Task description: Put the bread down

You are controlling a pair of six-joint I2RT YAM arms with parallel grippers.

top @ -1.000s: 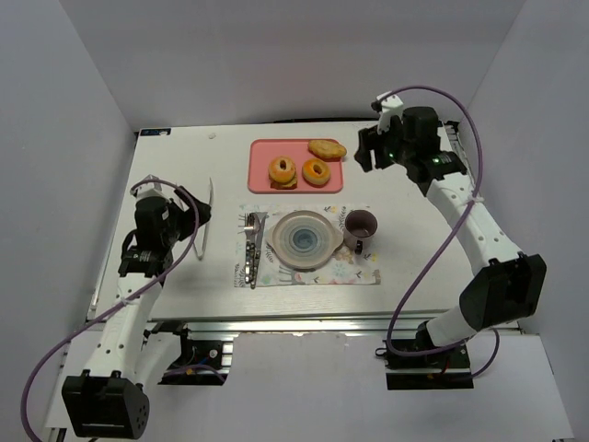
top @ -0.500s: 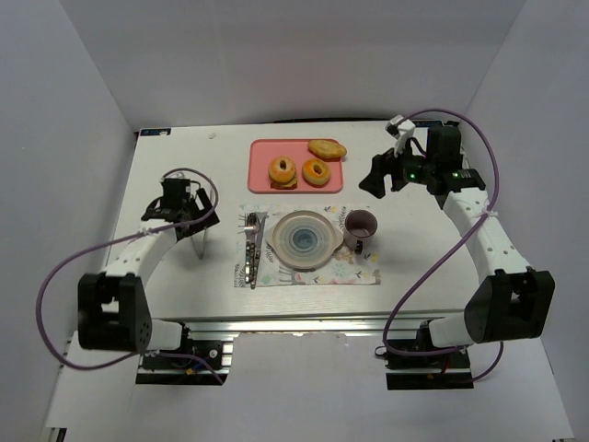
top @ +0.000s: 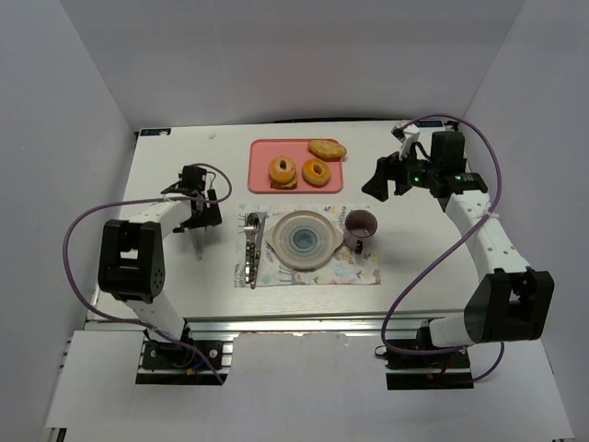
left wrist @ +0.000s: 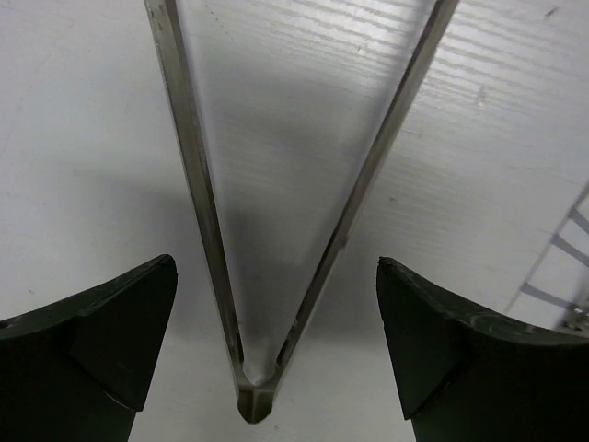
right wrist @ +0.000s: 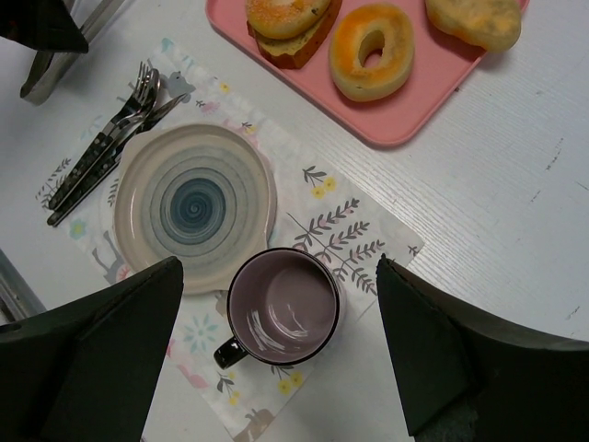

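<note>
the left gripper [left wrist: 276, 267] is spread wide, its two fingers standing either side of the closed end of a pair of metal tongs [left wrist: 255, 396] without touching the tong arms. the tongs lie on the white surface [left wrist: 83, 138] and fan out away from the wrist. from above, this gripper [top: 199, 216] sits left of a patterned placemat [top: 359, 269], near the cutlery [top: 252, 249] on the mat's left edge.

the right gripper [right wrist: 279, 267] is also wide apart with nothing between its fingers. it hangs over the right side of the surface, looking down on a purple cup [right wrist: 237, 285], a ringed plate [right wrist: 138, 184] just left of the cup, and the placemat under both.

the bread [right wrist: 350, 66] lies flat in a pink tray [right wrist: 405, 120] beyond the mat, well apart from both grippers. in the tray it lies between a thicker layered ring bread [right wrist: 285, 18] and an oval bun [right wrist: 474, 18]. from above, the bread [top: 309, 173] is in the tray's right half.
</note>
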